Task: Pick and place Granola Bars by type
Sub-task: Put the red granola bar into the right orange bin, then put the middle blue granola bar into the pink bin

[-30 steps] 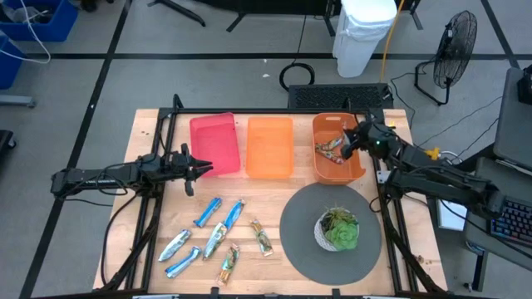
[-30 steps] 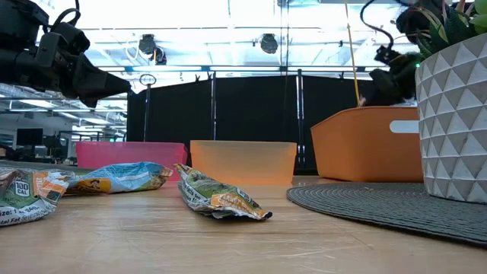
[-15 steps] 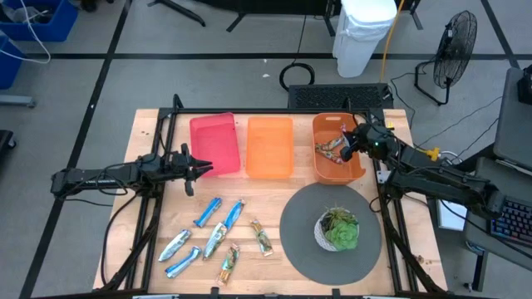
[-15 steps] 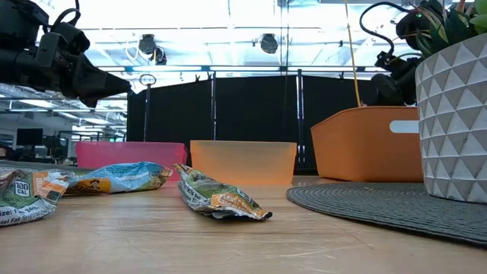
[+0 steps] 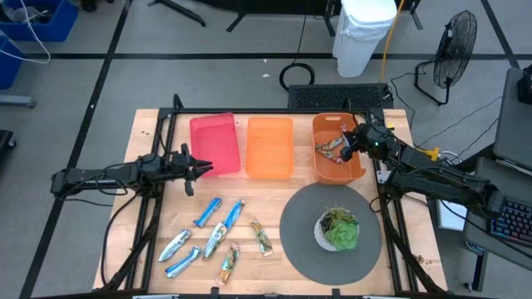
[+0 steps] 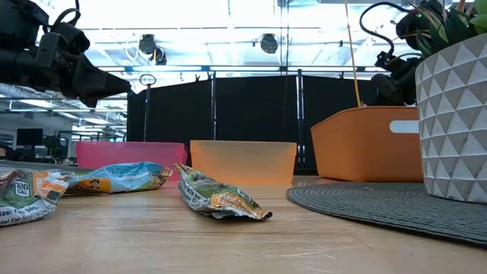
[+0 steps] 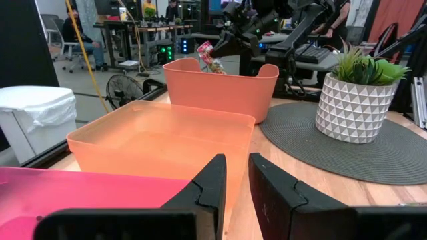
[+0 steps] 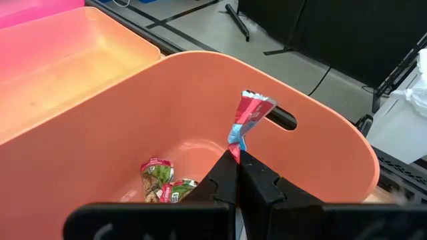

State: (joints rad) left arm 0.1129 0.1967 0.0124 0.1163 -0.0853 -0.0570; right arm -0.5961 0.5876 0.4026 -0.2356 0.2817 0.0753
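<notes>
Right gripper [image 8: 237,160] pinching a red-wrapped bar [image 8: 248,120] above the deep orange bin [image 8: 333,160]: lower toward the bars [image 8: 163,183] inside, then release.

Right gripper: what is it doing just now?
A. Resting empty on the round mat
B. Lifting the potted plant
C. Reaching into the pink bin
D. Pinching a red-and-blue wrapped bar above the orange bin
D. In the right wrist view the right gripper is shut on a red-and-blue bar, held over the orange bin, where two more bars already lie.
</notes>
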